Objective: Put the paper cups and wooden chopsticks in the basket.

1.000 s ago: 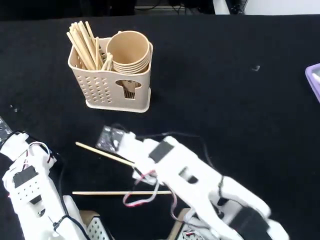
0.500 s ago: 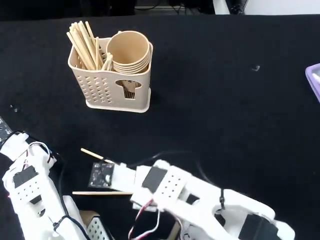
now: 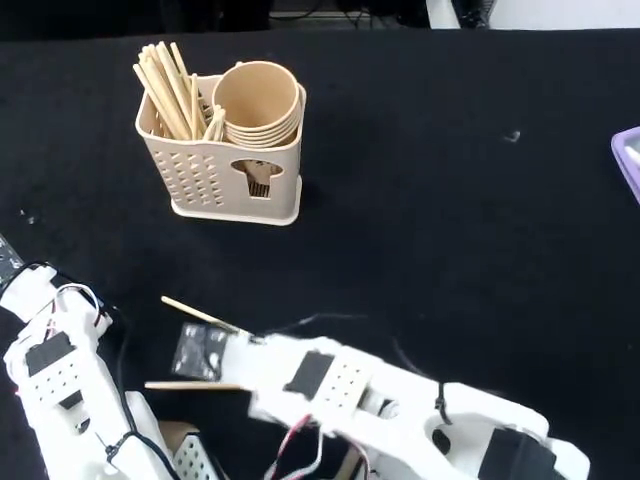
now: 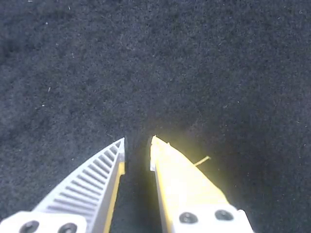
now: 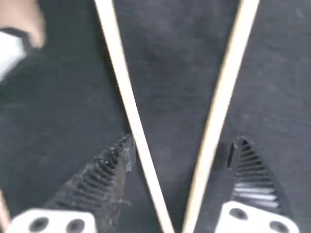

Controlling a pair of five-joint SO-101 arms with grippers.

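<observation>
Progress looks nearly complete, we judge: at the back left of the table [image 3: 450,200], the basket [image 3: 215,180] already holds a bundle of wooden chopsticks [image 3: 165,90] and, to their right, a stack of paper cups [image 3: 258,100]. We count two pieces as left, a slanted chopstick [image 3: 195,312] and a level chopstick [image 3: 185,385] lying on the table near the arms. The left end effector [image 4: 137,141] is barely parted and holds nothing. The right end effector [image 5: 183,141] is spread wide, with both stray sticks between its jaws; we cannot tell whether it touches them.
</observation>
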